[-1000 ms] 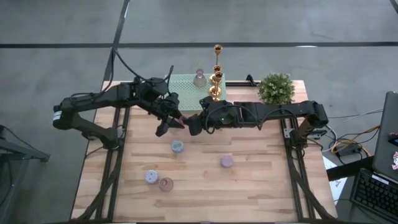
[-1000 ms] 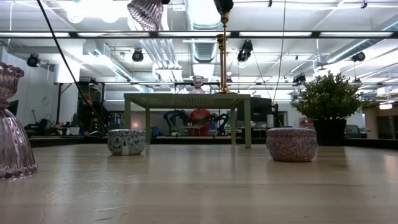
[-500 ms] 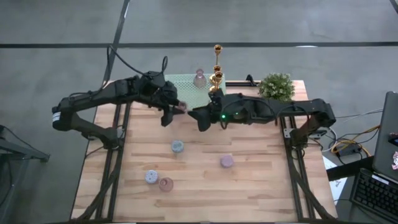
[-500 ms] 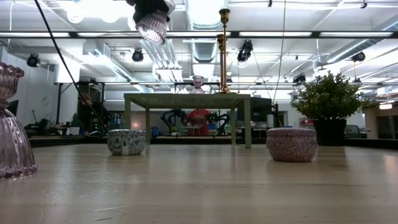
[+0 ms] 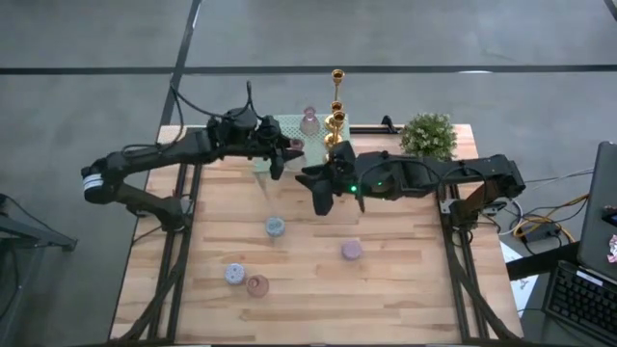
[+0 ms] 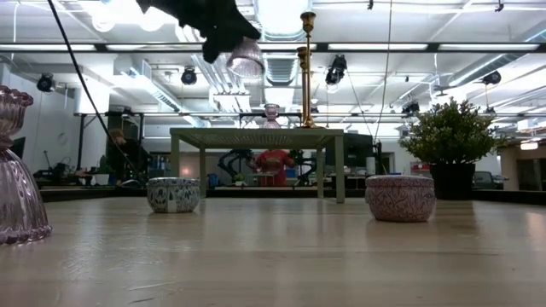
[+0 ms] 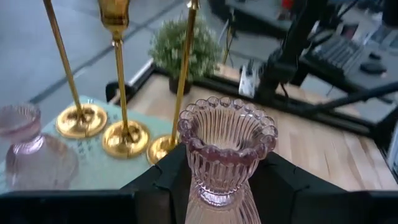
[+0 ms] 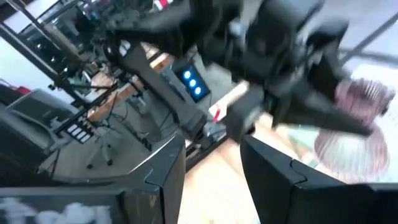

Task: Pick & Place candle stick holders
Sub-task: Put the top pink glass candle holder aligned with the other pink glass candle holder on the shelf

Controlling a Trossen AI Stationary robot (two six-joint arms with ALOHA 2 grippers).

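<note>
Placement comes next, I judge: my left gripper [image 5: 281, 154] pinches a ribbed pink glass candle holder [image 7: 226, 149] by its stem, held in the air at the near edge of the pale green mesh rack [image 5: 275, 128]. I'd carry it level over bare mesh, clear of the three slender gold candlesticks [image 7: 122, 74], then lower it upright before releasing. That rack already bears those three and another pink glass holder [image 5: 309, 121]. My right gripper [image 5: 321, 198] hangs beside, jaws spread, empty.
</note>
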